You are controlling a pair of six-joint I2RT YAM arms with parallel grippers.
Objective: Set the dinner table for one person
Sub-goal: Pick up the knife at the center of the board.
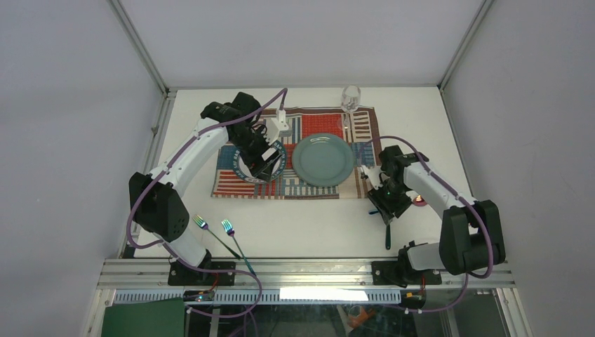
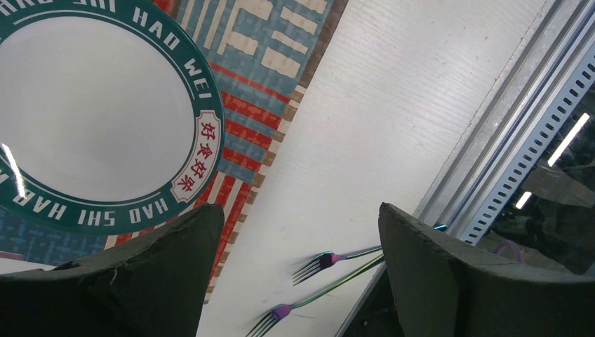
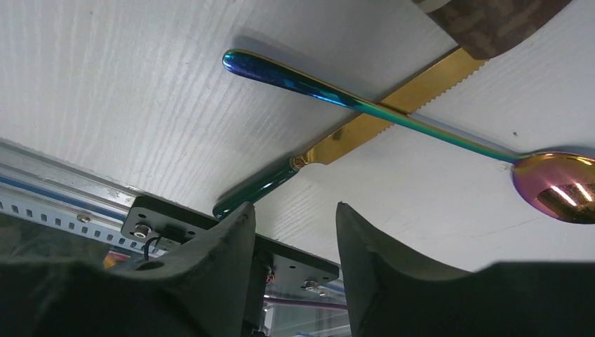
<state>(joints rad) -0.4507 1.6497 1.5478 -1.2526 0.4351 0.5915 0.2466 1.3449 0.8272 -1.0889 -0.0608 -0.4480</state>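
Observation:
The dinner table (image 1: 309, 226) is a white top with aluminium rails. On it lies a striped patchwork placemat (image 1: 361, 126) holding a teal dinner plate (image 1: 323, 160) and a small white plate with a teal lettered rim (image 1: 245, 168). My left gripper (image 1: 264, 166) hovers over the small plate (image 2: 91, 112), open and empty (image 2: 302, 232). Two iridescent forks (image 1: 214, 235) lie at the near left, seen too in the left wrist view (image 2: 330, 263). My right gripper (image 1: 384, 205) is open and empty (image 3: 289, 217) just above a gold-bladed knife (image 3: 379, 119) and an iridescent spoon (image 3: 316, 88) crossing it.
A clear wine glass (image 1: 351, 98) stands at the placemat's far right corner. The knife's dark handle (image 1: 387, 235) points toward the near rail (image 1: 309, 270). The spoon's bowl (image 3: 561, 186) lies right of the gripper. Grey walls close in the table on three sides.

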